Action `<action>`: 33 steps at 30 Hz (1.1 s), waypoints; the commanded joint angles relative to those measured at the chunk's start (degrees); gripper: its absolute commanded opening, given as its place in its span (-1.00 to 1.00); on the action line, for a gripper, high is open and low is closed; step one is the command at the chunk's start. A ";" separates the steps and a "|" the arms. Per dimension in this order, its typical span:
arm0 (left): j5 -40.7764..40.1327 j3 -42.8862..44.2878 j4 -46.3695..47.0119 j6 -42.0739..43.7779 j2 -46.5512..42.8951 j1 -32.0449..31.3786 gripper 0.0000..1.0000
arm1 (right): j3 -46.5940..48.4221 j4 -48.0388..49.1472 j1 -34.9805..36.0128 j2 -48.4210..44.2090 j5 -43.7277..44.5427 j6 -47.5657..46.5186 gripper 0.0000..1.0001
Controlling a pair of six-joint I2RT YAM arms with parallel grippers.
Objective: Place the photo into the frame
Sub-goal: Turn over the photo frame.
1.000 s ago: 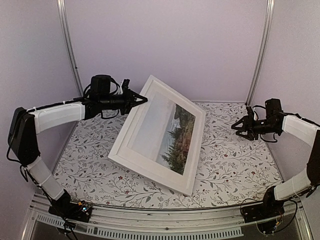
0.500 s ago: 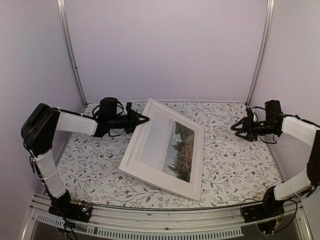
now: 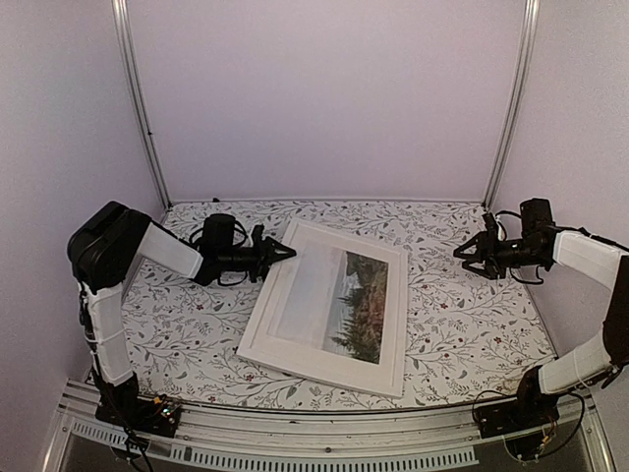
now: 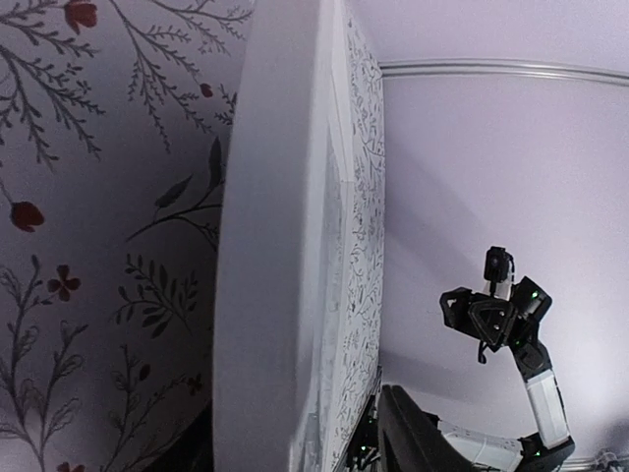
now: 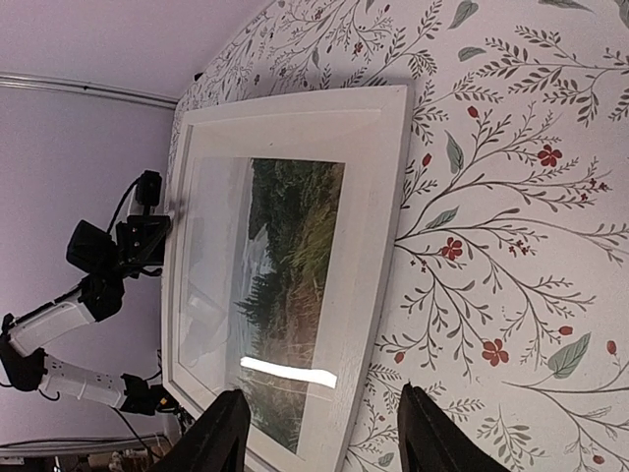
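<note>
The frame (image 3: 324,362) has almost come down from its tilt, its left side still above the bench (image 3: 472,324), photo (image 3: 359,305) inside.
The left end effector (image 3: 283,253) straddles the far-left corner; it is opening. The right end effector (image 3: 472,254) hangs released, empty, well apart. Judged: set-down closing; next, the left one backs off without dragging.

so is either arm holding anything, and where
right gripper holds nothing. fingers of the left gripper flank the frame at its left edge near the far corner; they are opening
</note>
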 commanded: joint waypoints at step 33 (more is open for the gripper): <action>-60.33 0.87 -47.83 48.70 -46.00 1.83 0.99 | 8.73 -6.14 2.43 -11.93 36.79 -7.99 0.80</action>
